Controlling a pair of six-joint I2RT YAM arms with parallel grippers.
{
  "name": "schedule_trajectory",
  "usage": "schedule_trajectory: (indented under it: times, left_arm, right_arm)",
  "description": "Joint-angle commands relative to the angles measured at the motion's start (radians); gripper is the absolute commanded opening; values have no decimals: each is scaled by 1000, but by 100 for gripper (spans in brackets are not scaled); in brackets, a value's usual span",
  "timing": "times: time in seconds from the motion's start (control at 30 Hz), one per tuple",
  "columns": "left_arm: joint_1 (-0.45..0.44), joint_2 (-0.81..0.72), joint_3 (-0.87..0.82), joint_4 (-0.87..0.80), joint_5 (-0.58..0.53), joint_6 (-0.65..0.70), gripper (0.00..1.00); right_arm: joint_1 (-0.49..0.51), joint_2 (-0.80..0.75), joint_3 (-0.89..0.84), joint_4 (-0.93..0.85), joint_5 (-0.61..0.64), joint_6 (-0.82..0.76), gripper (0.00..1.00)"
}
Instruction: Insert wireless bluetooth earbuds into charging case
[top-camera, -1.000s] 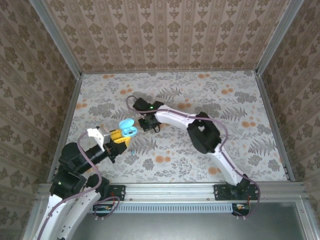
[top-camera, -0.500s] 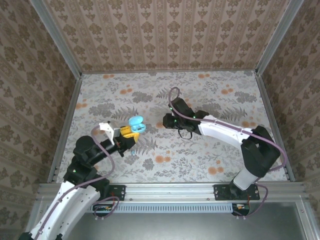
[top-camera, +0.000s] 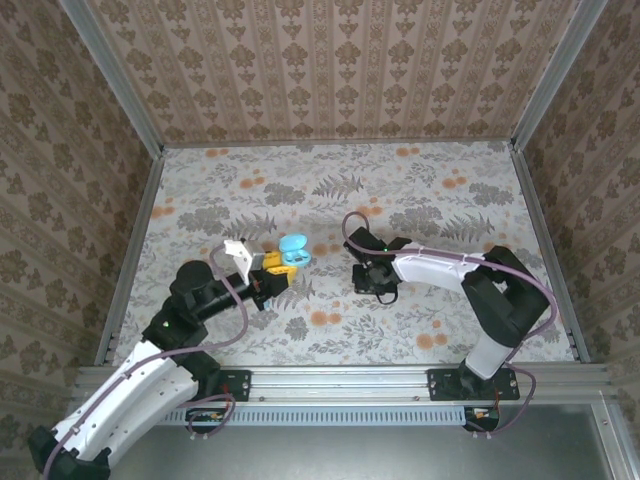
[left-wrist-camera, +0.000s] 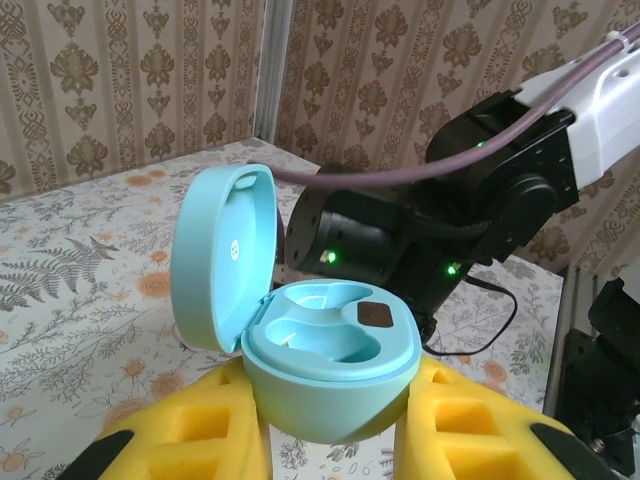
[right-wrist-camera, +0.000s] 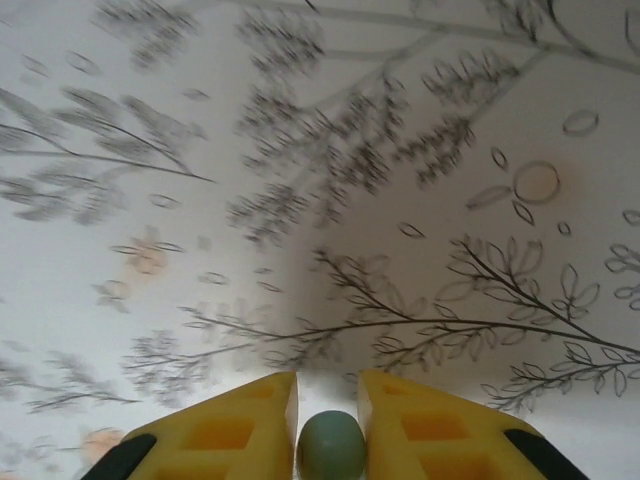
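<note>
- Both sides busy over the flowered table (top-camera: 450, 200), with patterned walls (top-camera: 330, 70) around.
- Left gripper (left-wrist-camera: 335, 430): yellow pads clamped on the teal charging case (left-wrist-camera: 330, 365), held upright above the table, lid (left-wrist-camera: 225, 255) swung open to the left.
- Right gripper (right-wrist-camera: 330, 425): yellow pads around a teal earbud (right-wrist-camera: 331, 447), low over the table, to the right of the case and apart from it.
- Just behind the open case, seen from the left wrist: black end of the right arm (left-wrist-camera: 370, 240) and its purple cable (left-wrist-camera: 400, 172), crowding the far side.
</note>
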Motion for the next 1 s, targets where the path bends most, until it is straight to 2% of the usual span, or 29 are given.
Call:
schedule_trajectory:
  times: [0.0,0.1,0.23,0.33,0.43,0.6,0.7,0.97]
  left_arm:
    - [-17,8,-6,53,-26,31,18]
    - [-23,7,-11,55,-34,34,18]
    - [-27,0,-15,53,-36,37,18]
    - [-29,-10,-15,42,-36,41,18]
    - [-31,-20,-15,31,-36,43,18]
    - [-32,-35,-18,22,-42,44,18]
    - [-33,-42,-18,15,-47,45,18]
    - [-35,-45,-12,-9,-54,49,18]
  right_arm:
    - [2,40,14,-103,15,-1,27]
    - [1,56,45,-147,15,-10,31]
    - [-10,35,92,-210,-15,-38,42]
    - [-19,-1,158,-288,-32,-115,45]
    - [-20,-8,260,-417,-24,-241,45]
    - [-11,47,387,-599,36,-449,39]
    - [-6,99,412,-648,63,-471,38]
    - [48,190,446,-628,73,-484,36]
